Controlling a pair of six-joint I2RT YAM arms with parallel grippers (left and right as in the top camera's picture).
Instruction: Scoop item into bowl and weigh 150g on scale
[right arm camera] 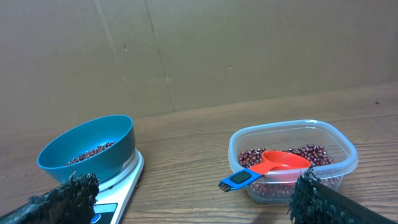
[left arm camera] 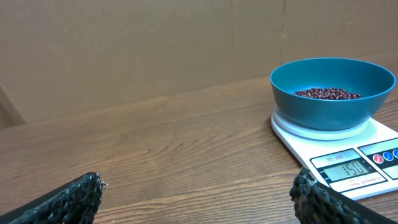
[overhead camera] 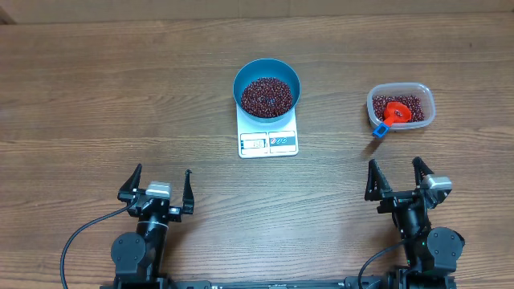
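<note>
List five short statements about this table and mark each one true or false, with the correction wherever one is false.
1. The blue bowl sits on the scale. True.
2. The red scoop lies in the bowl. False: it lies in the clear tub, on the beans left there.
3. The left gripper and the right gripper are both open and hold nothing. True.
4. The bowl is empty. False: it holds a layer of dark red beans.
5. The scale's display is lit and shows 150. True, as read in the left wrist view.
</note>
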